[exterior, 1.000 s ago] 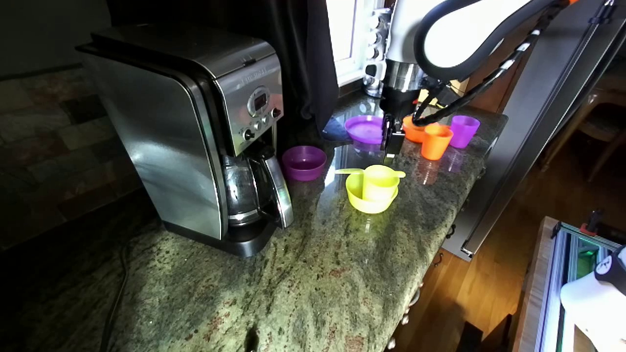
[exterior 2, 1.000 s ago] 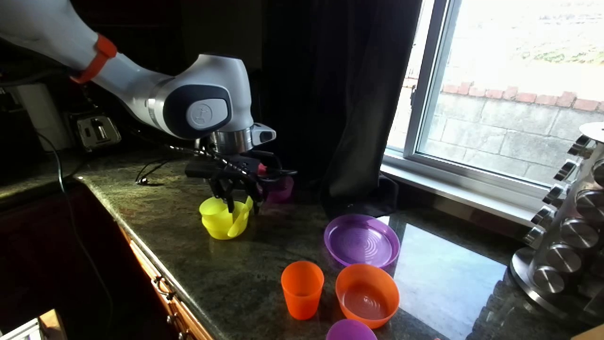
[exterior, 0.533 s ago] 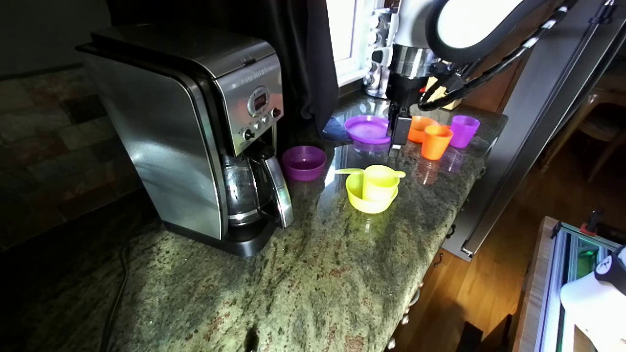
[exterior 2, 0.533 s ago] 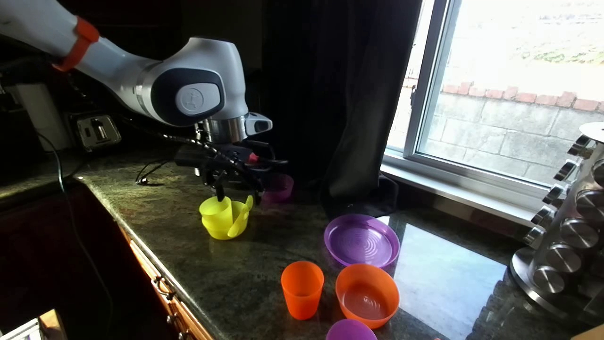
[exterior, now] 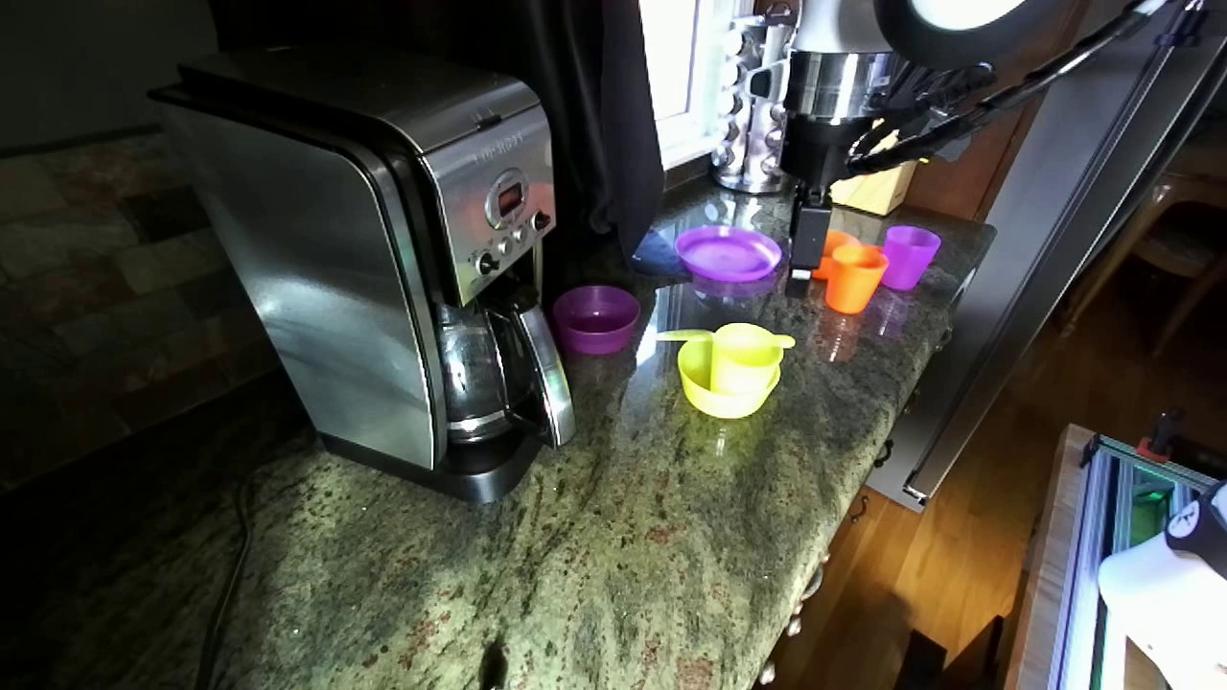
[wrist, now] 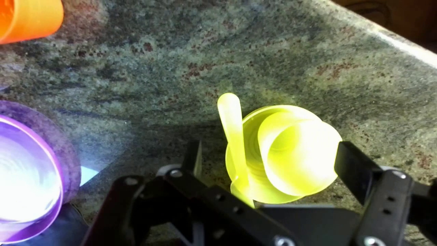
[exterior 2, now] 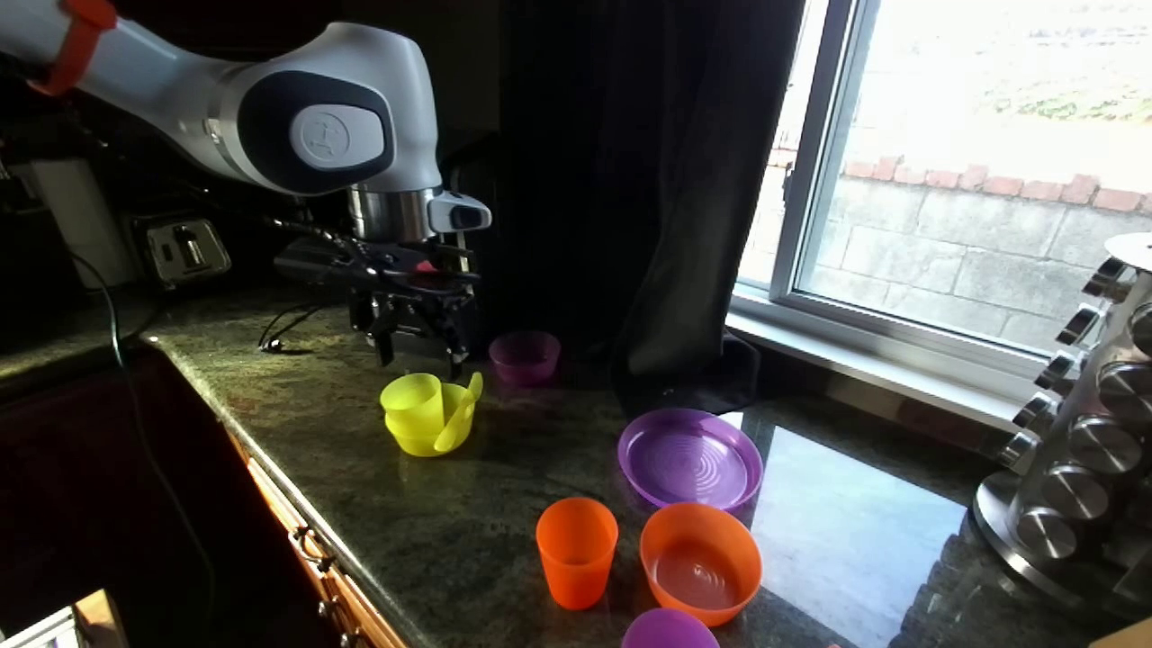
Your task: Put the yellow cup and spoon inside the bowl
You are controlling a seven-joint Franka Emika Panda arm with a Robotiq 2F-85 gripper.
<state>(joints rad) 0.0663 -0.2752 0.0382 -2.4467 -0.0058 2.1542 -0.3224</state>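
The lime-yellow bowl [exterior: 698, 381] [exterior 2: 412, 445] [wrist: 254, 143] stands on the counter. The pale yellow cup [exterior: 743, 362] [exterior 2: 415, 405] [wrist: 300, 153] is inside it, leaning toward one side. The yellow spoon [exterior: 684, 335] [exterior 2: 459, 421] [wrist: 234, 130] lies across the bowl's rim beside the cup, its ends beyond the rim. My gripper [exterior: 800, 276] [exterior 2: 420, 357] [wrist: 270, 152] is open and empty, raised above the bowl and apart from it. In the wrist view its fingers frame the bowl, and one finger partly hides the spoon's end.
A purple bowl [exterior: 596, 321] [exterior 2: 525, 358] stands near the coffee maker [exterior: 355, 268]. A purple plate [exterior: 729, 254] [exterior 2: 690, 459], an orange cup [exterior: 856, 278] [exterior 2: 577, 553], an orange bowl [exterior 2: 701, 564] and a purple cup [exterior: 910, 257] stand farther along the counter.
My gripper has risen and drawn away from the bowl; its fingers look farther apart than a second ago. The cup, spoon and bowl have not moved.
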